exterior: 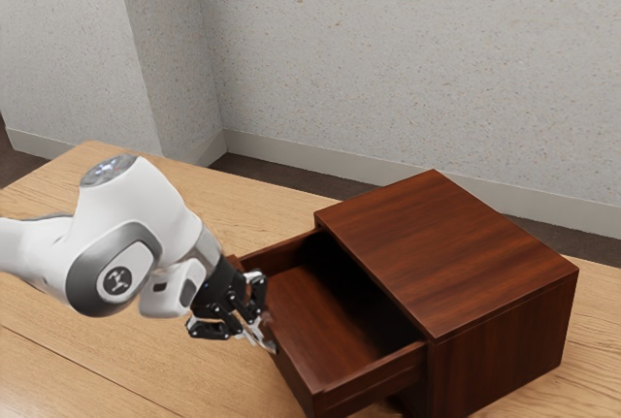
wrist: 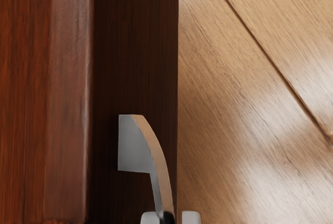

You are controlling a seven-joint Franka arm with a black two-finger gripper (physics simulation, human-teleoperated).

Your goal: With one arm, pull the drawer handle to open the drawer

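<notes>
at the drawer's front, out over the tabletop: gripper [exterior: 236, 319] sits against the front panel, right by the silver handle [wrist: 136, 154]. whether the hand is clamped on the handle or loose beside it, we cannot tell from either view.

drawer [exterior: 330, 336] stands well out of the dark wood cabinet [exterior: 446, 253], its inside bare. by our reading the opening is largely done.

risks as we judge them:
- overpull. little of the drawer looks left inside the cabinet; any more travel could bring it off its runners, and its front would drop toward the table.
- slip. the handle is a thin curved metal tab, seen edge-on from the wrist; if the hold is shallow, a tug would slide the hand off it.
- skewed pull. the arm comes in from the exterior view's left, at an angle to the drawer; a pull off the slide line could bind it, or drag the whole cabinet across the table instead.
- low forearm. the arm rides close above the tabletop; further retreat might scrape it.
</notes>
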